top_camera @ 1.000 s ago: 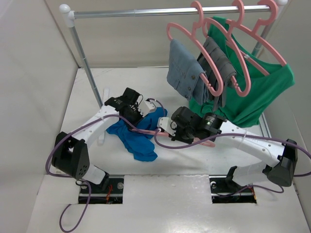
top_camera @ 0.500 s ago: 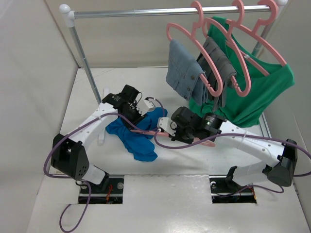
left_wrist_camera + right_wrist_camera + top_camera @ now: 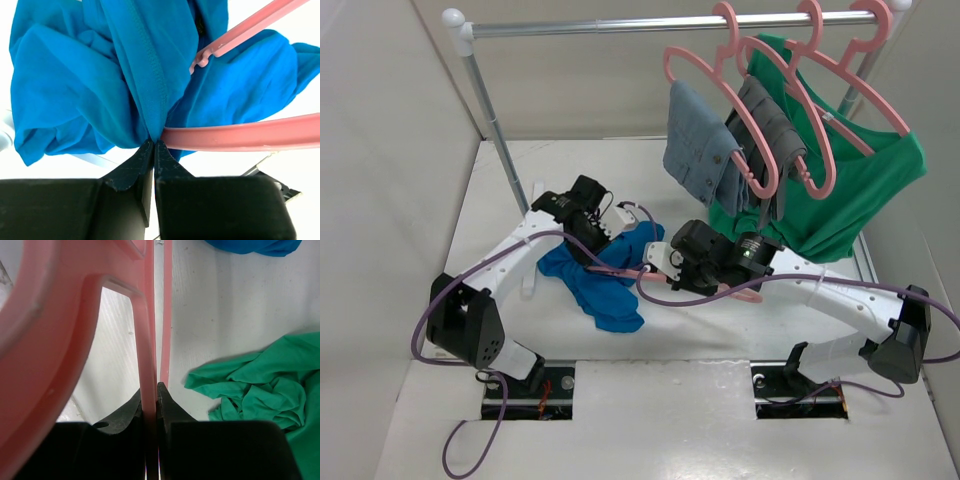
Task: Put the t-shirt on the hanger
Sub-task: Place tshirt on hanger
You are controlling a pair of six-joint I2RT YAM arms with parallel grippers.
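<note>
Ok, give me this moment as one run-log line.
left gripper: shut on t-shirt | right gripper: shut on hanger | t-shirt: bunched on table, against hanger, not yet on it

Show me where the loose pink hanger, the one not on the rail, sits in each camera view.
Top external: the hanger lies just below picture centre, beside the blue t-shirt.
Left wrist: the hanger shows as two pink bars at right.
Right wrist: the hanger fills the left side, one thin bar clamped in the right gripper's jaws.
Shared landmark: the blue t-shirt, in all three views.
</note>
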